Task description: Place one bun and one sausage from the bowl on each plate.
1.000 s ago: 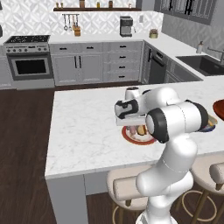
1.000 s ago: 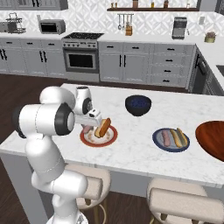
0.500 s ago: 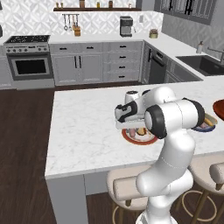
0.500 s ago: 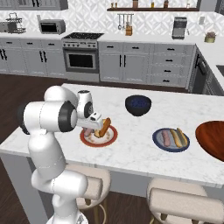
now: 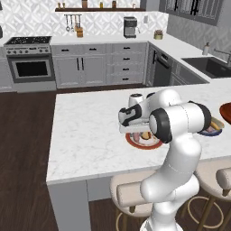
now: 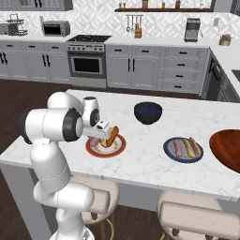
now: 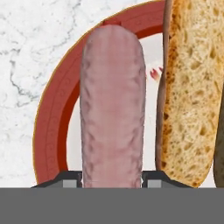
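My gripper (image 6: 99, 134) hangs low over the white plate with the orange-red rim (image 6: 117, 150), shut on a pink sausage (image 7: 113, 109). In the hand view the sausage runs up between the two fingertips (image 7: 69, 180), lying over the plate (image 7: 51, 127). A brown bun (image 7: 192, 87) lies on that plate beside the sausage, and it also shows as the bun (image 6: 111, 136) in the right base view. The slate-blue plate (image 6: 183, 158) holds a sausage and a bun. The reddish-brown bowl (image 6: 228, 149) sits at the far right; its inside is cut off.
A dark blue-black bowl (image 6: 148, 112) stands behind the plates, toward the counter's far edge. Stools (image 6: 199, 220) line the near side of the island. The marble counter (image 5: 85, 135) stretches to the left of the orange-rimmed plate (image 5: 135, 143).
The hand has sunk slightly toward the orange-rimmed plate with the sausage still between its fingers. The bun and the other dishes have stayed put.
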Tool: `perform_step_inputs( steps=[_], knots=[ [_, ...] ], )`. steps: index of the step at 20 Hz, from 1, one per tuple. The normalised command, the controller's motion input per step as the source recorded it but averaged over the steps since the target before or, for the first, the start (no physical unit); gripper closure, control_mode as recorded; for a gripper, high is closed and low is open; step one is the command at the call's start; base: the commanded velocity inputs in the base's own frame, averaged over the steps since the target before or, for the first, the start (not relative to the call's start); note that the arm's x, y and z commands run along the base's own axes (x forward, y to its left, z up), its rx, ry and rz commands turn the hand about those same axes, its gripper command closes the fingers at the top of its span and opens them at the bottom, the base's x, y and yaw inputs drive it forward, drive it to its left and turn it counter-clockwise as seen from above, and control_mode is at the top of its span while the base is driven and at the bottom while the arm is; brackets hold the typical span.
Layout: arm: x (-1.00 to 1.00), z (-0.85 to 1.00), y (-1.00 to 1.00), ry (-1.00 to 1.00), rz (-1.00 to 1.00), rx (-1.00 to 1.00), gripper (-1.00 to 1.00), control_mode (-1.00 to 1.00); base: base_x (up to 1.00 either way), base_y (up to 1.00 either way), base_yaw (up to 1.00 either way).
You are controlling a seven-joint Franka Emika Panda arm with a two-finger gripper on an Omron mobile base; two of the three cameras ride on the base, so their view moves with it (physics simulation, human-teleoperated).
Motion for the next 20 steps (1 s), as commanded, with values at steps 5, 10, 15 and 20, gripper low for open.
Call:
perform_step_inputs(
  steps=[5, 10, 15, 20],
  knots=[
    [0.00, 0.00, 0.00, 0.00, 0.00, 0.00, -1.00, -1.00, 0.00, 0.00, 0.00],
    [-0.32, 0.19, -0.04, -0.02, 0.00, 0.00, -1.00, -1.00, 0.00, 0.00, 0.00],
    [-0.68, 0.84, -0.09, 0.00, -0.01, 0.00, -1.00, -1.00, 0.00, 0.00, 0.00],
    [-0.90, 0.74, -0.39, 0.00, 0.00, 0.00, -1.00, -1.00, 0.00, 0.00, 0.00]
  ],
)
